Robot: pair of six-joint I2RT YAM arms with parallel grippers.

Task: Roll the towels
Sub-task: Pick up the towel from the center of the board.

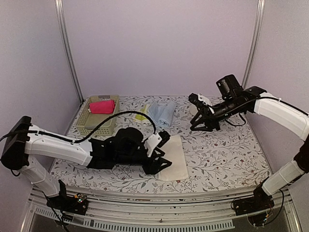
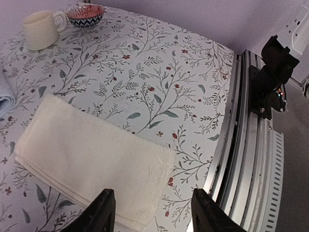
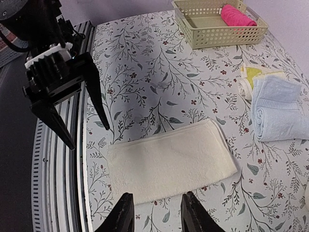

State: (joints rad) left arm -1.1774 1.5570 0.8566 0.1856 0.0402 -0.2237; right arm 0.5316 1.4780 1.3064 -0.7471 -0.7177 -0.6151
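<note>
**Lining up on the cream towel, roll not yet begun**

The table (image 1: pixel 217 154), covered in a leaf-print cloth, carries all four towels. Only one looks unfinished. The cream towel (image 1: pixel 176 162) is the largest thing spread on it, a flat folded rectangle at the near middle, with no turn rolled into it. By my reading, this towel is the step in hand and the work on it is at its very start.

The pale green basket (image 1: pixel 91 123) stands at the far left with the pink towel (image 1: pixel 102 107) rolled up inside it. The blue towel (image 1: pixel 161 112) and the yellow-green towel (image 1: pixel 142 114) lie side by side at the far middle, rolled up. They look finished too. A mug (image 2: pixel 41 30) and a patterned bowl (image 2: pixel 85 14) sit at the far right, well apart from the work.

The left gripper (image 1: pixel 163 164) is well above the cream towel's left side. Its jaws stand apart with nothing between them, and its wrist view shows the towel's near corner just ahead of the fingertips (image 2: pixel 107 195). They do not touch the cloth.

The right gripper (image 1: pixel 203 128) hangs higher, beyond the towel's far right. Its jaws are also parted and empty, and its wrist view looks down on the towel below.

The next move likely calls for both grippers to pinch one short edge and turn it over evenly, so the roll stays straight.
</note>
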